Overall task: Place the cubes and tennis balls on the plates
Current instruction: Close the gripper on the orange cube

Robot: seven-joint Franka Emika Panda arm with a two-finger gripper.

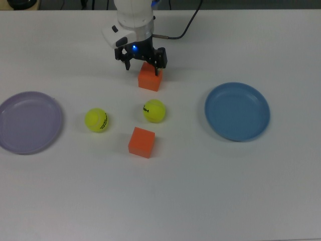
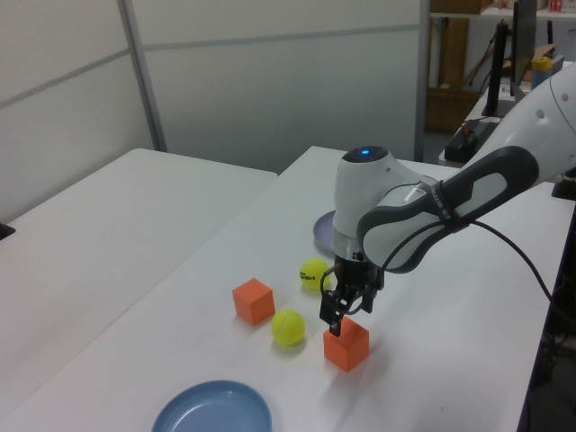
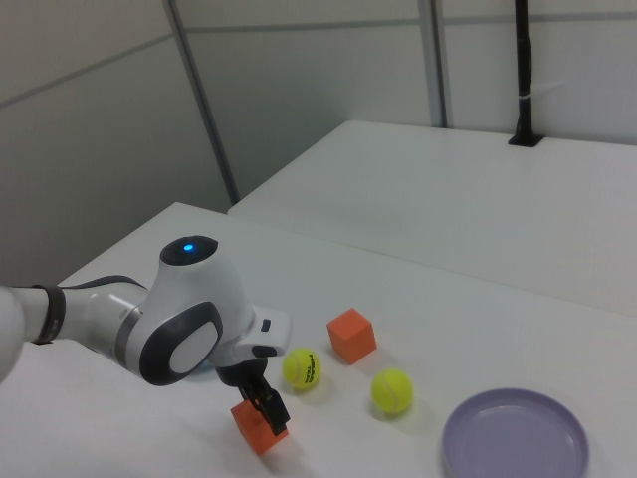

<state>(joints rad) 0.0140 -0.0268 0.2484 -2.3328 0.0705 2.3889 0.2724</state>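
Note:
Two orange cubes sit on the white table. One cube [image 1: 150, 79] [image 2: 346, 346] [image 3: 255, 431] lies right under my gripper [image 1: 143, 66] [image 2: 339, 317] [image 3: 269, 409], which is open with its fingers spread above the cube's far edge. The other cube [image 1: 141, 142] [image 2: 253, 301] [image 3: 350, 336] rests nearer the front in the top view. Between them lies one tennis ball, with another off to the left in the top view. The lavender plate [image 1: 29, 122] [image 3: 515, 446] is at the top view's left, and the blue plate [image 1: 237, 111] [image 2: 211, 409] at the top view's right. Both plates hold nothing.
The white arm and its black cable [image 1: 188, 22] reach in from the top view's far edge. A second white table [image 2: 108, 225] stands beside this one in the left view. In the right view the arm hides the blue plate.

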